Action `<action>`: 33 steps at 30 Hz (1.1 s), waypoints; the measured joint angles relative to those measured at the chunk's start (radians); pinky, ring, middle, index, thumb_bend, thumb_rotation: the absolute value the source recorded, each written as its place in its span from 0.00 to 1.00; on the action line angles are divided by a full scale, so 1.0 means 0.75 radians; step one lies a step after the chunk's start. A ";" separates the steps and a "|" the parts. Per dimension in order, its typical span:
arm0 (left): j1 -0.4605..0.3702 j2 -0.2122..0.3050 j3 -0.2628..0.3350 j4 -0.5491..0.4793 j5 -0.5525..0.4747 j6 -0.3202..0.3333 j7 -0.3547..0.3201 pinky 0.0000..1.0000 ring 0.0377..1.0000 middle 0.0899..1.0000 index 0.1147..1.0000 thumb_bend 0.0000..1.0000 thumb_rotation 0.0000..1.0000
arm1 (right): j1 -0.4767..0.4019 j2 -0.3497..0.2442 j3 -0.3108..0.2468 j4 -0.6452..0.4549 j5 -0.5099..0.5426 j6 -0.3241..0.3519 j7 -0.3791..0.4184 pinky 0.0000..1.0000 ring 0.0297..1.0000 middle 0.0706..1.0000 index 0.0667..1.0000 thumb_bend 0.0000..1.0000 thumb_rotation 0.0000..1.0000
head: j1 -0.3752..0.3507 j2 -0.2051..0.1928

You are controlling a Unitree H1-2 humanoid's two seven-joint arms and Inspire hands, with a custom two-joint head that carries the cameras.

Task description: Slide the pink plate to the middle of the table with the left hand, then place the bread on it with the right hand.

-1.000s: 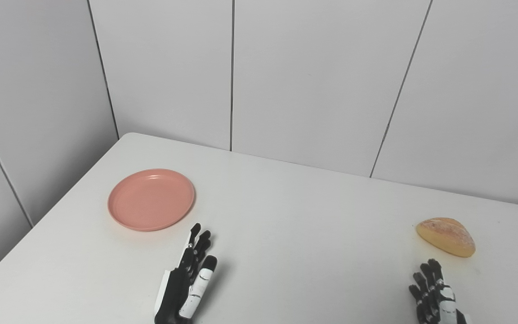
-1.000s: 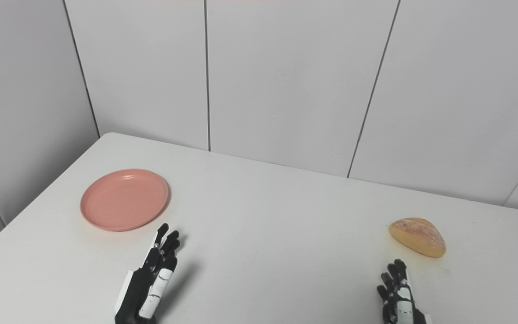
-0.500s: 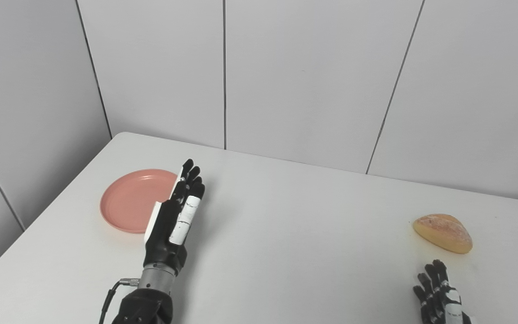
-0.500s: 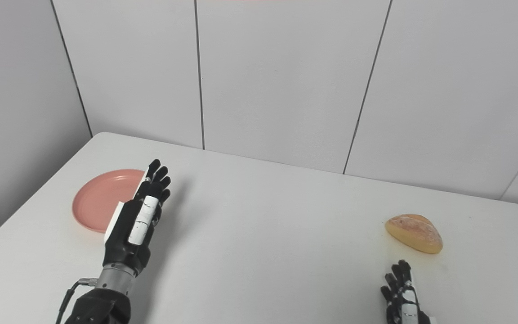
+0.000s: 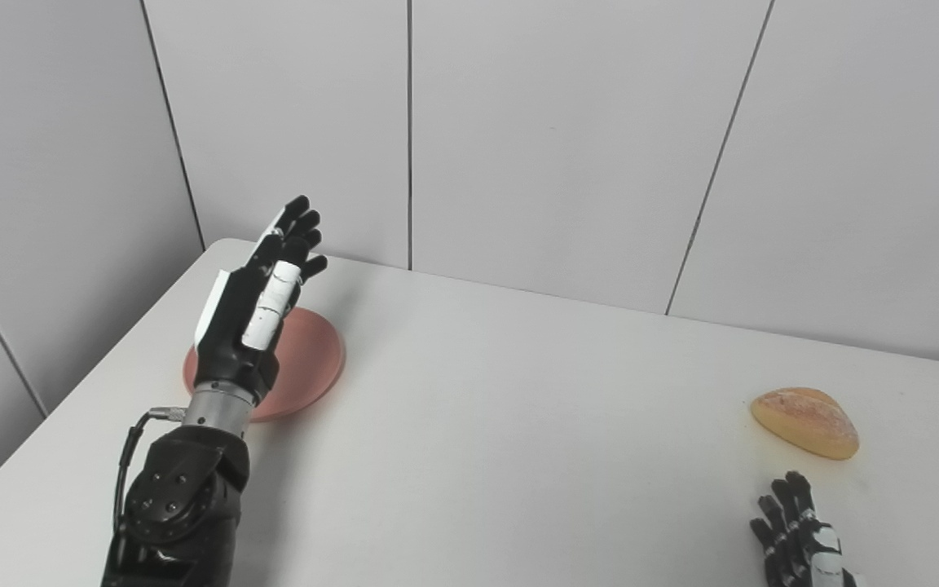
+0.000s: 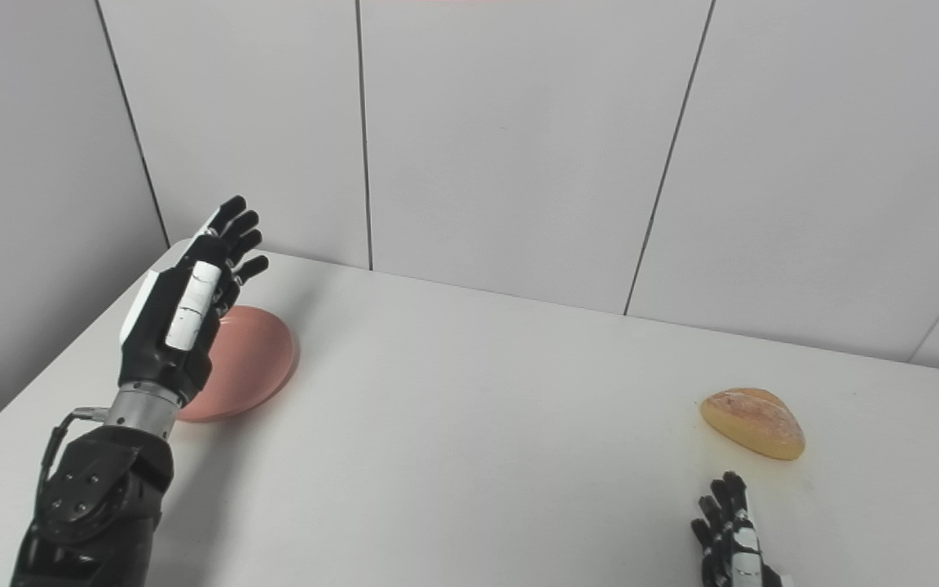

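On the left side of the table [image 5: 518, 424] we see the pink plate [image 5: 310, 359], lying flat near the far left corner and partly hidden behind our left hand [image 5: 253, 306]. This hand is raised above the plate with its fingers stretched out and holding nothing; whether it touches the plate we cannot tell, but it seems to be over it. The bread [image 5: 805, 422] lies on the right side, well apart from the plate, and our right hand [image 5: 795, 542] waits just beside it near the bottom edge, fingers spread and empty.

The step in hand is to reach the plate for sliding. To do it well, we think the fingers should come down behind the far left rim, press lightly and flat, and then pull the plate toward the middle. If we press on one edge too hard, the plate may tip.
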 measured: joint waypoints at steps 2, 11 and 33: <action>-0.018 0.029 0.035 0.062 0.000 0.000 0.004 0.93 0.93 0.91 0.86 0.95 0.81 | 0.001 -0.003 0.000 0.000 0.001 0.000 0.001 1.00 1.00 1.00 1.00 0.81 0.99 | 0.002 -0.002; -0.080 0.114 0.116 0.372 -0.008 -0.112 -0.010 0.96 0.93 0.91 0.84 0.95 0.77 | 0.006 -0.010 0.004 -0.003 0.004 0.003 0.001 1.00 1.00 1.00 1.00 0.81 1.00 | 0.000 0.002; -0.327 0.339 0.122 1.270 -0.016 -0.664 -0.104 0.89 0.93 0.93 0.89 0.95 0.73 | 0.024 -0.011 0.010 -0.022 0.017 0.018 0.011 1.00 0.99 1.00 1.00 0.84 0.98 | -0.031 0.020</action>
